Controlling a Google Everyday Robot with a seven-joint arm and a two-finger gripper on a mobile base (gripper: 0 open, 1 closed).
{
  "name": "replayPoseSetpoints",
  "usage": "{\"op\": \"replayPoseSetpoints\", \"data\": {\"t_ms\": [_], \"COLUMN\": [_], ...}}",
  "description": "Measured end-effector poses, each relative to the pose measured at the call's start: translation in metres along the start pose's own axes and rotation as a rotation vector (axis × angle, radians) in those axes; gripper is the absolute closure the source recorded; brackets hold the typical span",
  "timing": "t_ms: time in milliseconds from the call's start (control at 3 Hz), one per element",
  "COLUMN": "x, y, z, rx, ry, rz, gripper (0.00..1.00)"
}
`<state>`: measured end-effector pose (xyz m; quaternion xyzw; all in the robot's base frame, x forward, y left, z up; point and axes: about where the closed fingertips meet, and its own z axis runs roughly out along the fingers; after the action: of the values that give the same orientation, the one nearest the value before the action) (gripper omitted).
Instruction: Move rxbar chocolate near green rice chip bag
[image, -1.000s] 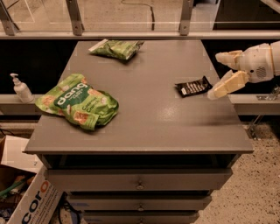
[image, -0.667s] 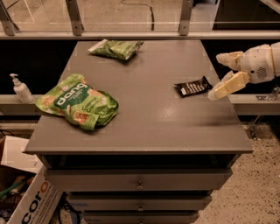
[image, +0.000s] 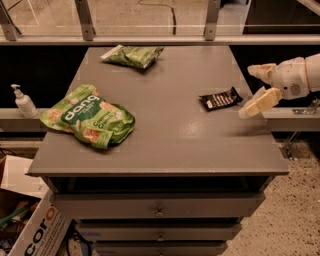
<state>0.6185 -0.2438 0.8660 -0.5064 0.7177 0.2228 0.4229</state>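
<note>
1. Rxbar chocolate (image: 220, 99) lies flat near the bench's (image: 175, 150) right edge. The tool (image: 248, 90) is just beside it, its 2 fingers spread wide and gripping nothing, seemingly lined up for a grasp.
2. Green rice chip bag (image: 90, 117), lettered "dang", sits well apart at left.

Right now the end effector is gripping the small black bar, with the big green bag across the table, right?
No: the camera view shows the end effector open beside the rxbar chocolate, which lies on the table. The green rice chip bag is indeed across the table.
</note>
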Motion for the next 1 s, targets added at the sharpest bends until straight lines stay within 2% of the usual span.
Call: {"op": "replayPoseSetpoints", "data": {"t_ms": [333,1000], "x": [0.022,0.038], "y": [-0.015,-0.023], "z": [0.0,0.018], "rx": [0.027,0.039], "ry": [0.017,0.003], "rz": [0.016,0.062], "gripper": [0.0,0.0]}}
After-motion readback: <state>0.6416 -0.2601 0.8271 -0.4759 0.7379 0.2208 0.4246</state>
